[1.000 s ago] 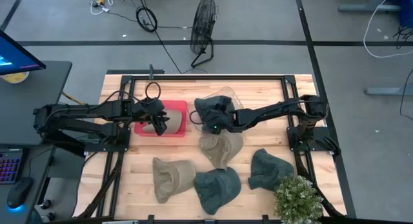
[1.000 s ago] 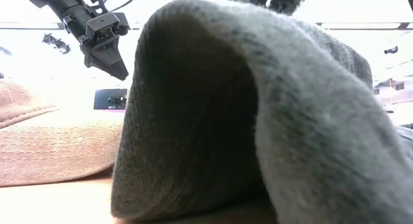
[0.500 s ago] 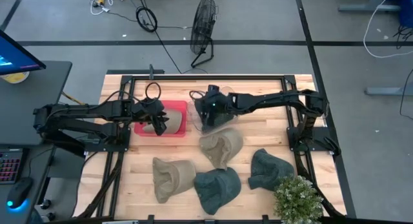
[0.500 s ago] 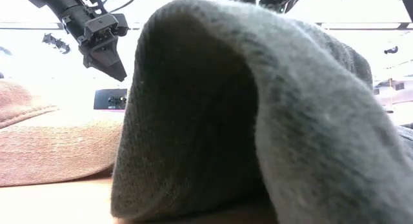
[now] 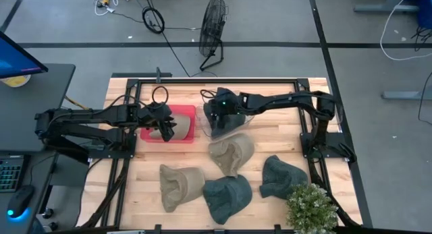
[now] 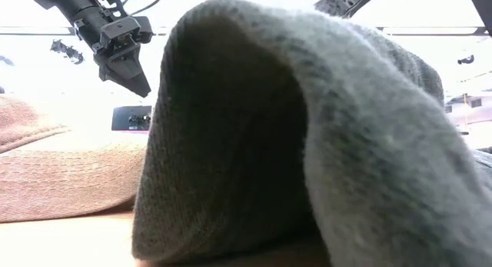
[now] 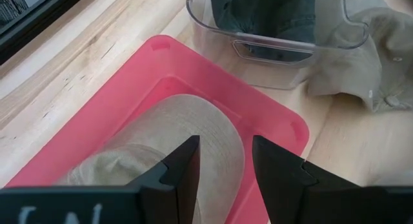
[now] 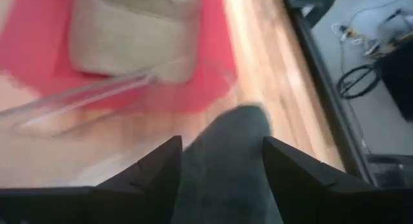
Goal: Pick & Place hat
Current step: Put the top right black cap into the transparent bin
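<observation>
On the left of your table, the left gripper hung over the red bin, its fingers parted with nothing between them. A tan hat lay inside that bin, directly under the fingers.

Moving right, a clear bin stood just beside the red one. Your right gripper was above it, reaching in from the right side of the table. A dark green hat sat below its open fingers, in the clear bin.

In front of the clear bin lay a second tan hat, open side up. Nearer the front edge, from left to right, you had a third tan hat, a dark green hat on the table, and another green hat touching a small potted plant at the front right corner.
</observation>
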Tool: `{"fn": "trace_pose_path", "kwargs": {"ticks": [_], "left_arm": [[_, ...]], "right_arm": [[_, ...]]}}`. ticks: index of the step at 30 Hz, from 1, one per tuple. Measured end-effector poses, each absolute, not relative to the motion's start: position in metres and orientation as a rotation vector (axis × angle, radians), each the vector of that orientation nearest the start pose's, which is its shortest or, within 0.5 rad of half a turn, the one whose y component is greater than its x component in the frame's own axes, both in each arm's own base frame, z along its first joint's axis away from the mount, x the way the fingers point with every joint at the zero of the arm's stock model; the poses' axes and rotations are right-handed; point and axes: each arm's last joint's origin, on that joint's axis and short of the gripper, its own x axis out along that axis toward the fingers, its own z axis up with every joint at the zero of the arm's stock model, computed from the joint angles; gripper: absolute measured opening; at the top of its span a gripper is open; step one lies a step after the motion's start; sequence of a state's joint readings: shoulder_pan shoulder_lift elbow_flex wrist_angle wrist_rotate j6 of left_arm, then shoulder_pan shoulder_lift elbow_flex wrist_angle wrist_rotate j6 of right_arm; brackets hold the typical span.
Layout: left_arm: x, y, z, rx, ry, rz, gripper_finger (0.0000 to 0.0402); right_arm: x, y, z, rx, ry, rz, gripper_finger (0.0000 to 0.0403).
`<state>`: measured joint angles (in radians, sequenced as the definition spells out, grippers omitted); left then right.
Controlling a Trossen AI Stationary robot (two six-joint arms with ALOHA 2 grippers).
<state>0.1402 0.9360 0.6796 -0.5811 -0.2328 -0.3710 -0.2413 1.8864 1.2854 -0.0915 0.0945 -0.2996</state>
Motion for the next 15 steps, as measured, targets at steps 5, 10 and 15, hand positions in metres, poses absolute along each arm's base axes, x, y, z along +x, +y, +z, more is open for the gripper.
{"fn": "trace_pose_path", "kwargs": {"ticks": [5,10,15], "left_arm": [[0.177,0.032,0.240,-0.305,0.771,0.503,0.0145],[0.176,0.032,0.240,-0.305,0.779,0.504,0.0145],[0.176,0.032,0.240,-0.304,0.781,0.504,0.0145]], "right_arm": [[0.403,-0.106,0.184,-0.249,0.798,-0.278,0.0217],[0.404,-0.107,0.179,-0.272,0.814,-0.294,0.0184],[0.405,-0.107,0.180,-0.275,0.807,-0.305,0.0070]]}}
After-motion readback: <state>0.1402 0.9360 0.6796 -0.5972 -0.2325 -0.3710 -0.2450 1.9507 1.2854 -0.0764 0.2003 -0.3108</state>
